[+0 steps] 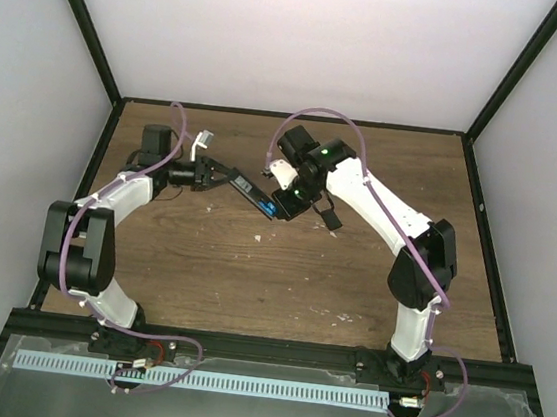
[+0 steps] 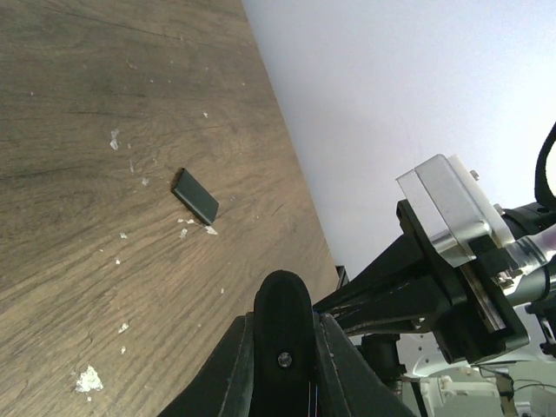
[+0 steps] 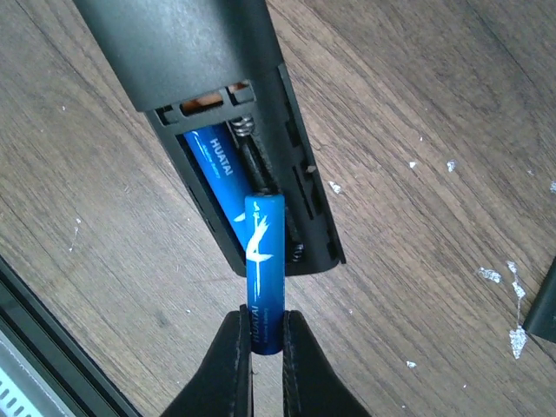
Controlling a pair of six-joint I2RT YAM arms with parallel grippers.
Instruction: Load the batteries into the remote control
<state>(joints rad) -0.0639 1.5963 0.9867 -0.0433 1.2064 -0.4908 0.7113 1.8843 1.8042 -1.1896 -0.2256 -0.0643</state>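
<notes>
My left gripper [image 1: 224, 175] is shut on the black remote control [image 1: 257, 195] and holds it above the table; in the left wrist view the remote's end [image 2: 282, 334] sits between the fingers. In the right wrist view the remote [image 3: 208, 61] shows its open battery bay. One blue battery [image 3: 215, 165] lies in the bay's left slot. My right gripper [image 3: 264, 347] is shut on the second blue battery [image 3: 264, 261], its far tip over the bay's empty right slot. In the top view my right gripper [image 1: 294, 202] meets the remote's end.
The small black cover piece [image 2: 195, 195] lies flat on the wooden table, also at the right edge of the right wrist view [image 3: 543, 304] and in the top view [image 1: 332, 218]. White specks dot the wood. A black frame rail [image 3: 52, 347] runs along the table edge.
</notes>
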